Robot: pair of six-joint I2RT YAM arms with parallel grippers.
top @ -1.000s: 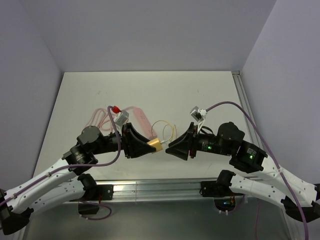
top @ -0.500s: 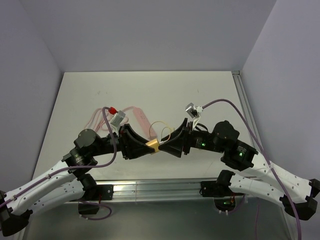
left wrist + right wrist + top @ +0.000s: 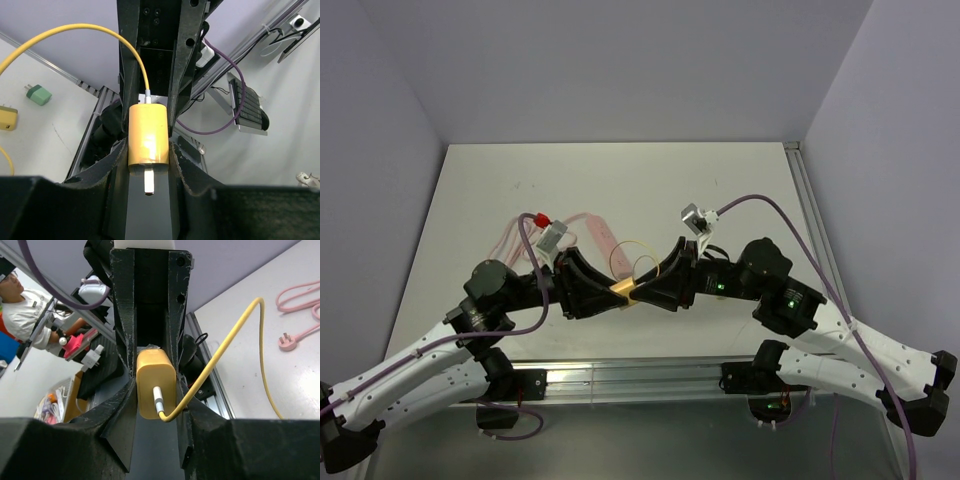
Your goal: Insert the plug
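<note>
A yellow charger block [image 3: 625, 290] hangs above the table's near middle, where both grippers meet. My left gripper [image 3: 614, 290] is shut on it; in the left wrist view the block [image 3: 148, 137] sits between the fingers with a metal prong [image 3: 148, 182] pointing back at the camera. My right gripper [image 3: 639, 289] is shut on the same block [image 3: 156, 385] from the other side. A white plug [image 3: 158, 399] on a yellow cable [image 3: 235, 335] sits in the block's face. The cable loops over the table [image 3: 638, 241].
A pink cable [image 3: 590, 225] with its plug [image 3: 288, 341] lies coiled behind the grippers. A green adapter [image 3: 39, 94] and another yellow one [image 3: 7, 117] lie on the table. An aluminium rail [image 3: 630, 375] runs along the near edge.
My right gripper has moved left to meet the left one and has closed on the yellow block. The left gripper stayed about where it was, still holding the block.
</note>
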